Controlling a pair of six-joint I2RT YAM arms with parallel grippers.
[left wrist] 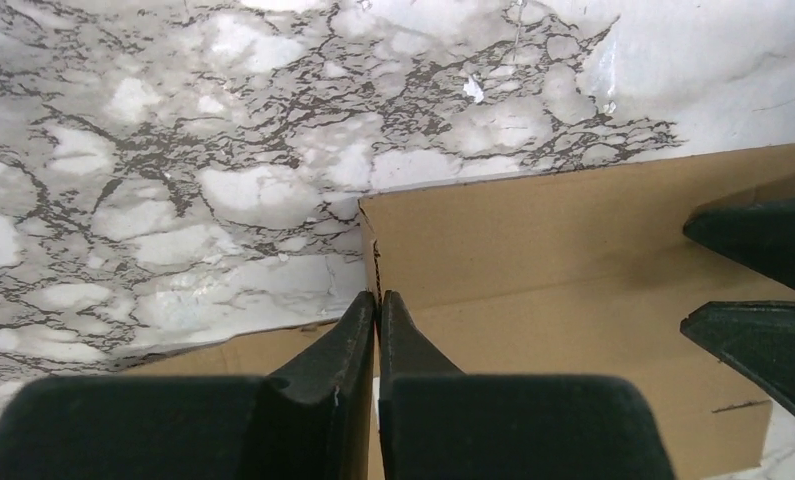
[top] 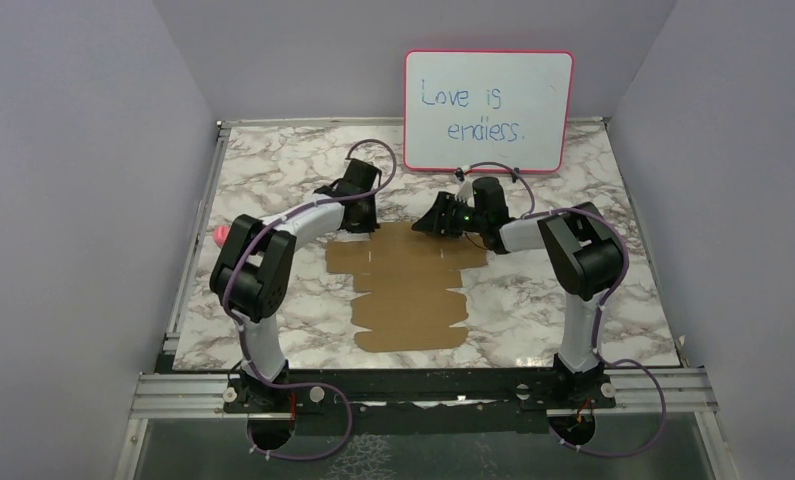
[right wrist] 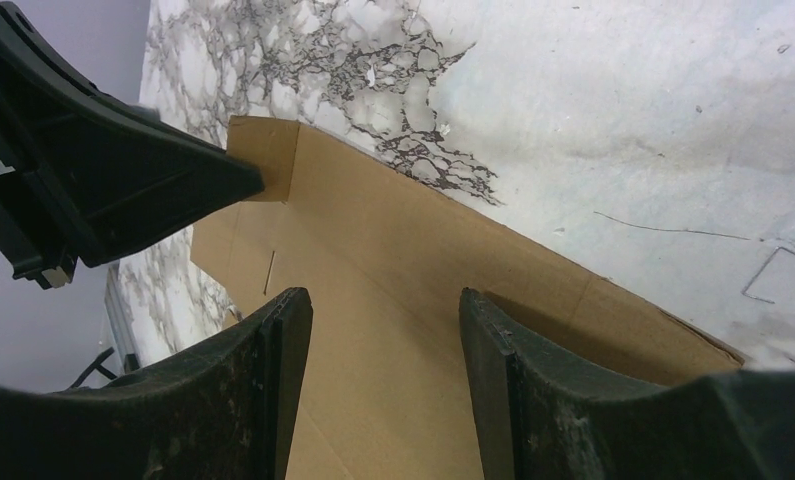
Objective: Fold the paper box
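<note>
— On the marble surface (top: 273,165), midway between your two arms, the paper box (top: 410,290) lies as a flat brown die-cut sheet.

— And your left jaws?

— Pressed together at the sheet's far left corner. From the left wrist, the edge of the cardboard runs straight into their tips, so you are pinching the paper box there. The far strip looks slightly raised off the surface.

— Your right jaws?

— Standing apart with nothing between them, hanging over the far strip, to the right of the left pair. Their tips point left across the sheet.

— Anything behind?

— A pink-framed whiteboard (top: 488,110) stands upright at the far edge of the surface.
</note>
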